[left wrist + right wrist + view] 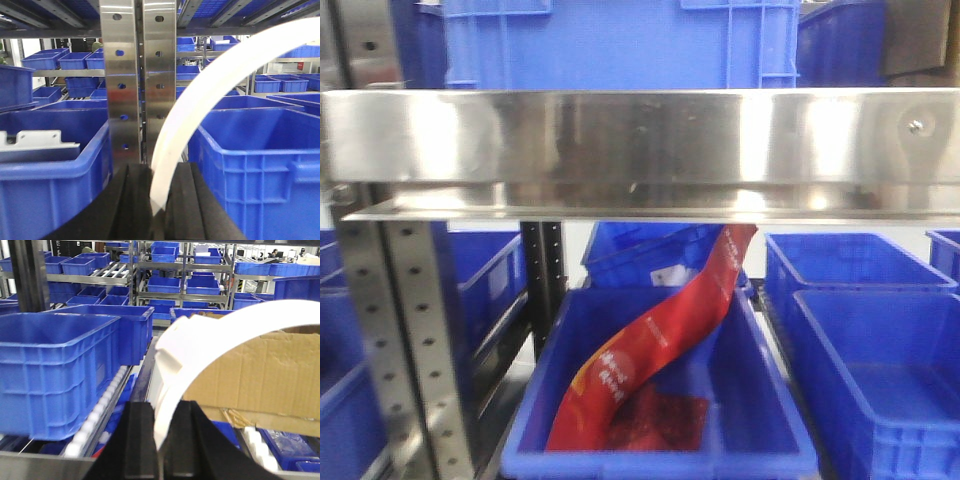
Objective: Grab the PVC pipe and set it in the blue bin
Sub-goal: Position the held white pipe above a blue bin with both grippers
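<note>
White plastic strip (195, 95), likely light, stiff and slick, sits pinched at its end in the left gripper (159, 180) beside the blue bin (260, 165); right gripper (161, 412) pinches a similar white strip (195, 350).

You had a steel shelf (640, 135) carrying a blue bin (620, 40) on top; elsewhere a roller lane (97, 412) bore a blue crate (55, 370).
</note>
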Motion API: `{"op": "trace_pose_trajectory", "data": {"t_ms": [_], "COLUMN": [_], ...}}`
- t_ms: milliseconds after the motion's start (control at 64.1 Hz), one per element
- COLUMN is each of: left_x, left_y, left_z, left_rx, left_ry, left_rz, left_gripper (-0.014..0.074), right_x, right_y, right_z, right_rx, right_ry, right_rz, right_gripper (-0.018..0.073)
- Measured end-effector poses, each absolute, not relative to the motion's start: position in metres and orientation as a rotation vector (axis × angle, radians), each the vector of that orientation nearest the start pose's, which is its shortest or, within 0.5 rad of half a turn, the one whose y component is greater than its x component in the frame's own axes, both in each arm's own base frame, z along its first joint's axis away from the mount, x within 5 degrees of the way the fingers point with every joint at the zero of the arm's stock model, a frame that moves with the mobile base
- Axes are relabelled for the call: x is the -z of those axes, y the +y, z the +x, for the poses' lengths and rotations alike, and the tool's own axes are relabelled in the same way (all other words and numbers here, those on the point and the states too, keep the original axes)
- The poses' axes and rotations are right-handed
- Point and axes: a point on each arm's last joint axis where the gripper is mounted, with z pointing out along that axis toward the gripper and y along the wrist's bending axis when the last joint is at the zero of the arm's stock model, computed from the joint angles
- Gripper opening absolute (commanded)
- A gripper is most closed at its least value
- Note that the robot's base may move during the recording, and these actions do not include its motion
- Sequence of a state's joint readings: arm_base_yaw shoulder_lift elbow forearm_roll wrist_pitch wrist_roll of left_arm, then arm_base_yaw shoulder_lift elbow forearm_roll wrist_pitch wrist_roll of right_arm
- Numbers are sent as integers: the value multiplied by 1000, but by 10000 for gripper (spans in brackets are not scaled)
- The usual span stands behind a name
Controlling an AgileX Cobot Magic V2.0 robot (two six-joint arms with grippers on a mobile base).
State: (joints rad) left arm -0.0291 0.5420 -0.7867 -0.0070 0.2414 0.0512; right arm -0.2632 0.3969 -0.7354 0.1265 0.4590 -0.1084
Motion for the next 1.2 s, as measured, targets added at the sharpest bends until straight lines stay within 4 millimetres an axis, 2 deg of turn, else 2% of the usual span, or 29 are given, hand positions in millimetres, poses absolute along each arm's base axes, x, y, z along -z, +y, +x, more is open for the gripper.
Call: {"op": "trace_pose_trajectory", "data": {"t_ms": [1201], "left_x": [-412], "left_y": [-3], "left_z": [98], "left_rx": [-11], "left_ry": [1479], "left_rz": [56], "left_gripper": [-111], "right_x": [-389], "right_y": [-12], "right_z": [64], "right_rx": [156], "right_ry": [1594], "right_rz": [171], "right_gripper": [-167]}}
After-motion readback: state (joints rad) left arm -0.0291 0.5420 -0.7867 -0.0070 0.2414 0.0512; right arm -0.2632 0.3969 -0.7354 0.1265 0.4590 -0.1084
